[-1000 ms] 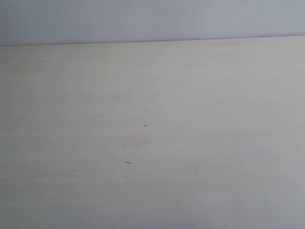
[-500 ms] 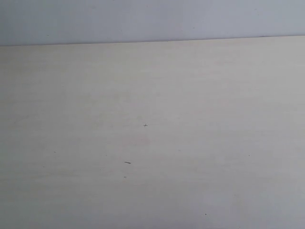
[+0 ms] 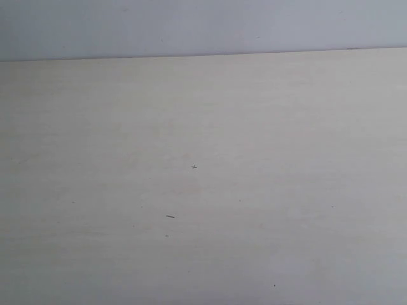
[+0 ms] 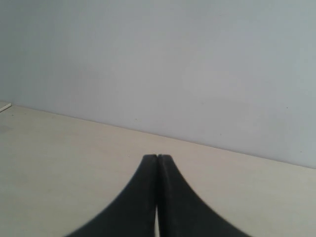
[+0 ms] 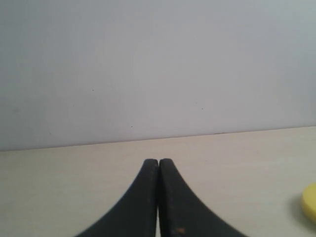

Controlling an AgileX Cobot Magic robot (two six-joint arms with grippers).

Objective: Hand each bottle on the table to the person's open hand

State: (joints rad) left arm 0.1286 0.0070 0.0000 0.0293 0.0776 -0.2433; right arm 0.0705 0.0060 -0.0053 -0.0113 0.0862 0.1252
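The pale beige table [image 3: 254,127] fills the exterior view, bare apart from a few tiny dark specks [image 3: 170,216]. No bottles show there, and the person's open hand is out of view. Neither gripper shows in that view. In the left wrist view my left gripper [image 4: 157,157] is shut, black fingers pressed together over the table [image 4: 59,163] with nothing between them. My right gripper [image 5: 158,161] is likewise shut and empty above the table [image 5: 237,158]. A rounded yellow thing [image 5: 310,207] lies cut off at the edge of the right wrist view; I cannot tell whether it is a bottle.
A plain grey-white wall [image 3: 203,25] stands behind the table's far edge [image 3: 203,55]. A small pale strip [image 4: 4,105] lies at the table's edge in the left wrist view.
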